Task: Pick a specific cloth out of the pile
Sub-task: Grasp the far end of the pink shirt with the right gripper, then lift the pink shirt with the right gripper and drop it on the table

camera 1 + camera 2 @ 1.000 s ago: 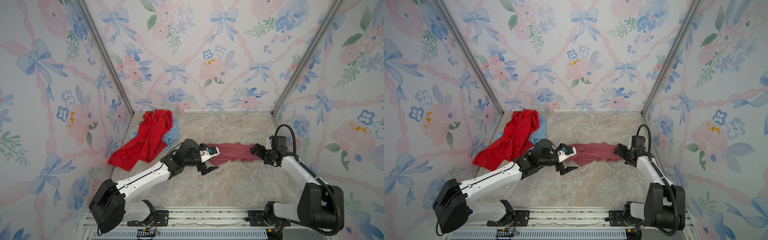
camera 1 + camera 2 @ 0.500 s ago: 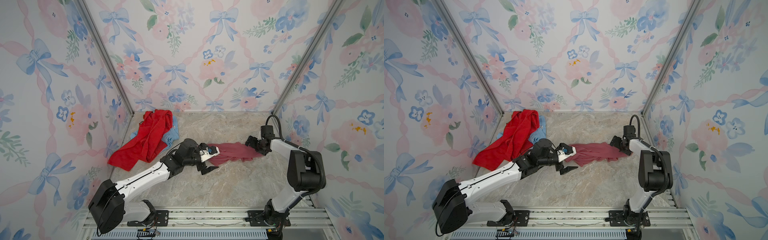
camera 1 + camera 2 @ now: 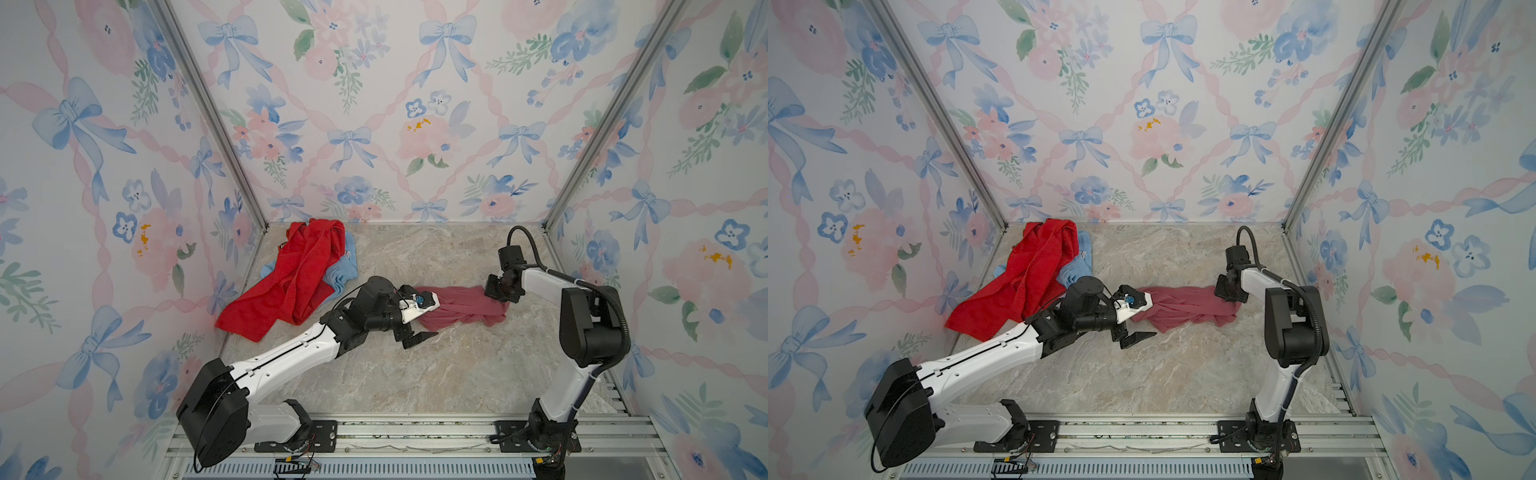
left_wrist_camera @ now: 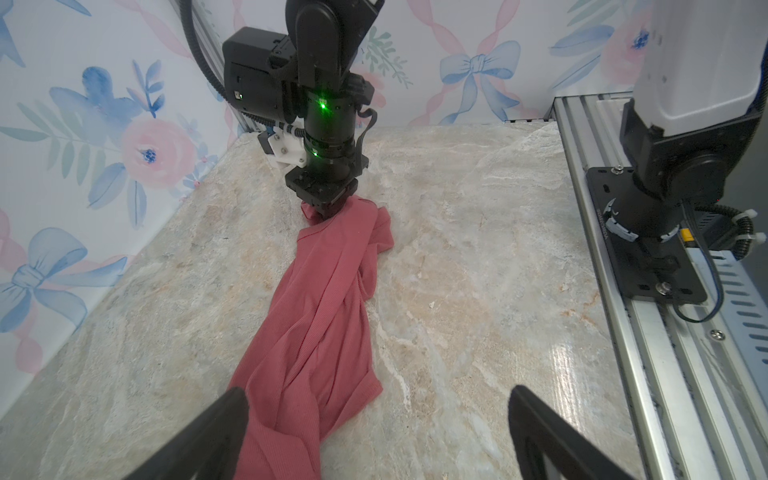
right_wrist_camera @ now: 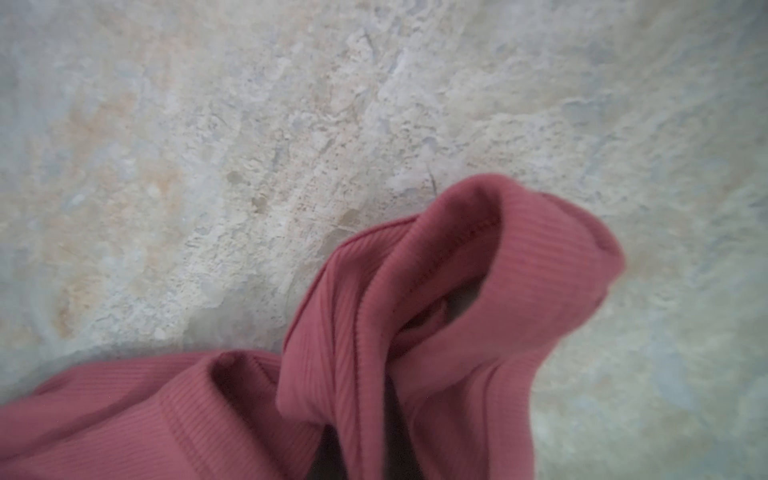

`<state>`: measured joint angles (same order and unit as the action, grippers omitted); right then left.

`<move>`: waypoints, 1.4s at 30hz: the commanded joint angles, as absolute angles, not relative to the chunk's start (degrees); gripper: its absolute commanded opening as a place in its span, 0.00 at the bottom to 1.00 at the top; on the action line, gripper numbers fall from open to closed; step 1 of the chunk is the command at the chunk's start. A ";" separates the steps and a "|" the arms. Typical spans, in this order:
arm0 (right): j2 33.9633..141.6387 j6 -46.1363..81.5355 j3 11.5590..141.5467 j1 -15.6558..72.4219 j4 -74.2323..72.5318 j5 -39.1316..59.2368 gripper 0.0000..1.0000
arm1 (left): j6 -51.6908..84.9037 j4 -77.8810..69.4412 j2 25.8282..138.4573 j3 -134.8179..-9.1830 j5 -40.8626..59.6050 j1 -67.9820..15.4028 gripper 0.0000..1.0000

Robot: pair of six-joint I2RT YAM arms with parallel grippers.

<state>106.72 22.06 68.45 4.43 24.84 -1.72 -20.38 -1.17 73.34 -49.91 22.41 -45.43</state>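
Item: cloth (image 3: 461,309), maroon, lay apart from pile (image 3: 291,282). Change: right gripper (image 3: 496,293) had just snapped shut on its far end; left gripper (image 3: 426,318) stayed wide open, empty. Likely ready for pulling clear.

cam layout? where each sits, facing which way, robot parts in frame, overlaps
Both top views: high in front, looking down and back over the table; left arm, right arm whole.
Left wrist: on the left arm, facing the right gripper shut on the maroon cloth; left gripper open in frame.
Right wrist: close over the cloth's hem and table; no robot part clear.
Shared: maroon cloth, in every view.
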 commanded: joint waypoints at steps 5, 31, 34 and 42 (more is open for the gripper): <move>97.27 22.27 81.91 1.61 32.31 5.71 0.00 | -19.97 -1.24 72.50 -51.24 21.20 -45.53 0.98; 101.81 18.50 112.02 1.88 41.49 4.45 0.00 | -19.43 -2.91 68.98 -49.74 18.98 -45.53 0.98; 100.74 20.65 102.84 3.36 34.89 6.45 0.00 | -19.45 -2.95 69.16 -49.66 19.16 -45.53 0.98; 99.96 24.21 91.37 3.31 26.52 10.02 0.00 | -19.51 -2.97 69.75 -49.57 18.96 -45.51 0.98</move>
<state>104.42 22.74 92.23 3.86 32.53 9.04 -20.34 -2.07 69.69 -50.04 19.31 -45.43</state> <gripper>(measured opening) 0.075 0.980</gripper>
